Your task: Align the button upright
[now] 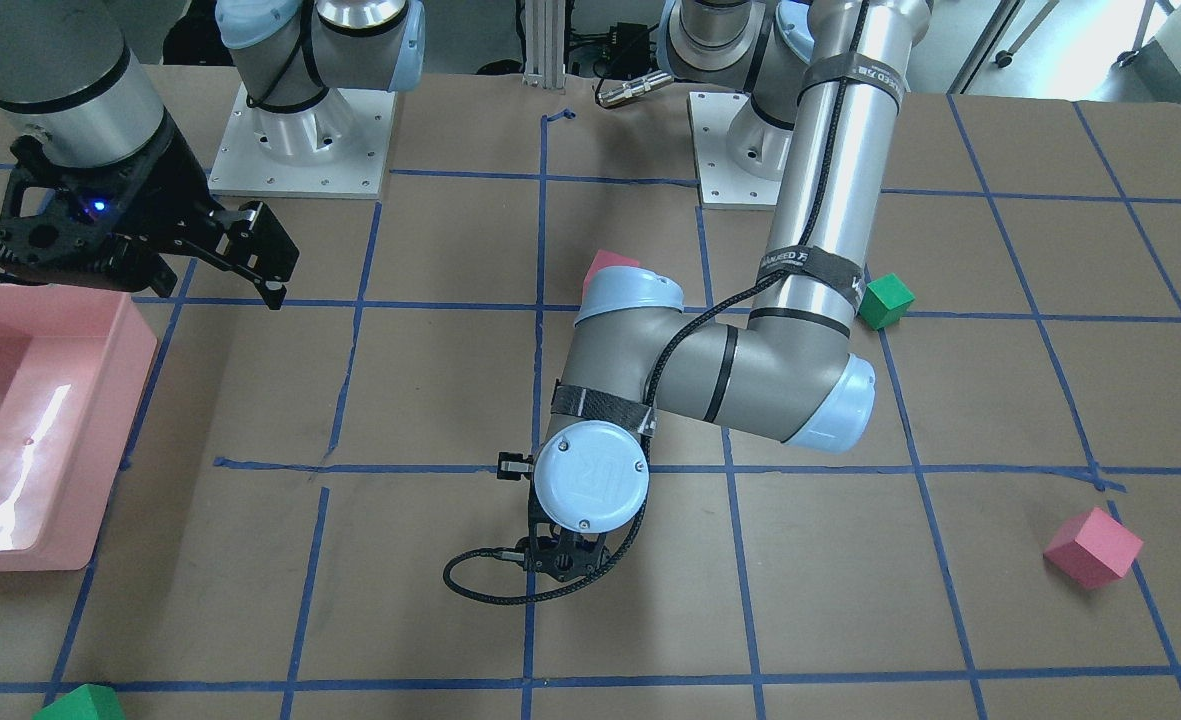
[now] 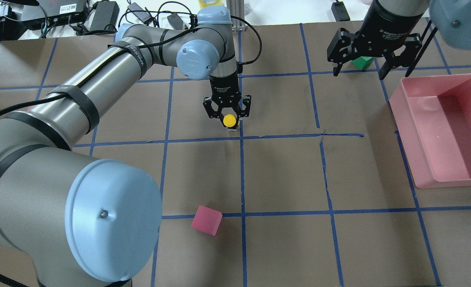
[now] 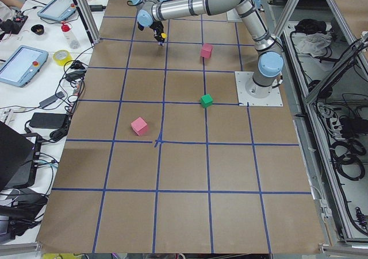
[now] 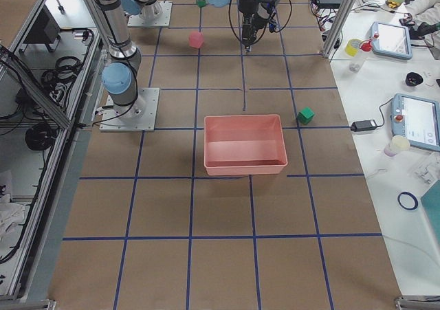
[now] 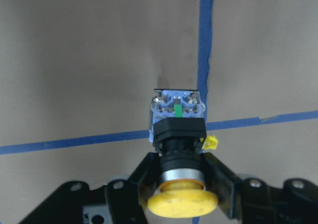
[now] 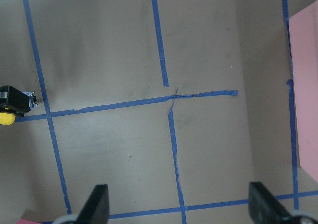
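The button (image 2: 230,120) has a round yellow cap, a black body and a grey-blue base. My left gripper (image 2: 230,120) is shut on its black body and holds it with the cap up and the base down at a blue tape crossing. The left wrist view shows the button (image 5: 178,134) between the fingers (image 5: 218,177), its base at the table surface. It also shows at the left edge of the right wrist view (image 6: 12,107). My right gripper (image 2: 373,69) is open and empty, off to the right above the table, with its fingers (image 6: 98,204) spread wide.
A pink bin (image 2: 408,159) stands at the right, below my right gripper. A pink cube (image 2: 206,220) lies near the robot, another (image 1: 1093,546) far left. One green cube (image 2: 362,62) sits behind my right gripper, another (image 1: 885,300) beside the left arm.
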Robot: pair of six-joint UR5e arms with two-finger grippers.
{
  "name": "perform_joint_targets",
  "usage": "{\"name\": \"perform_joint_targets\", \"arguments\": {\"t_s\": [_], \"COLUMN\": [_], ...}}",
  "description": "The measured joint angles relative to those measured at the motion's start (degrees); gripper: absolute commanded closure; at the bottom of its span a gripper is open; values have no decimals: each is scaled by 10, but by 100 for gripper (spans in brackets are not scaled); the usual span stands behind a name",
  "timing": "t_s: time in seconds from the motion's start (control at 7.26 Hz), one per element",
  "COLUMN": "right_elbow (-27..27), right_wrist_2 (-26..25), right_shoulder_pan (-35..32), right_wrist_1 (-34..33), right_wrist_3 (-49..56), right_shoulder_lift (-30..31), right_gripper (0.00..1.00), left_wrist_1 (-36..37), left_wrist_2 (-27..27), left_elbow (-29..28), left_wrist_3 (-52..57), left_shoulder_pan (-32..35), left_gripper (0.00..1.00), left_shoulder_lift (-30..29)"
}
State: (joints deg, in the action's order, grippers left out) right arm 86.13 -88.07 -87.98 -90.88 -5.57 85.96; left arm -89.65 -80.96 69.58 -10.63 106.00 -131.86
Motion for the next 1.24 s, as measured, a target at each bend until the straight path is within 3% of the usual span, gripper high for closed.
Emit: {"name": "perform_joint_targets", "arguments": {"t_s": [0.14,0.28,0.83,1.24], "right_elbow": [0,0,0,0], "right_wrist_2": [0,0,1,1], "right_shoulder_pan": [0,0,0,0], "right_wrist_1": [0,0,0,0], "right_wrist_3": [0,0,-1,-1], "right_shoulder_lift": [0,0,0,0], "right_gripper": [0,0,0,0], "left_wrist_1": [0,1,9,14], "left_wrist_2": [2,4,14,22], "left_elbow": [1,1,0,10], "left_wrist_3": [0,0,-5,0], "left_shoulder_pan": [0,0,0,-27], "left_gripper": [20,2,0,0], "left_shoulder_lift": [1,1,14,84]}}
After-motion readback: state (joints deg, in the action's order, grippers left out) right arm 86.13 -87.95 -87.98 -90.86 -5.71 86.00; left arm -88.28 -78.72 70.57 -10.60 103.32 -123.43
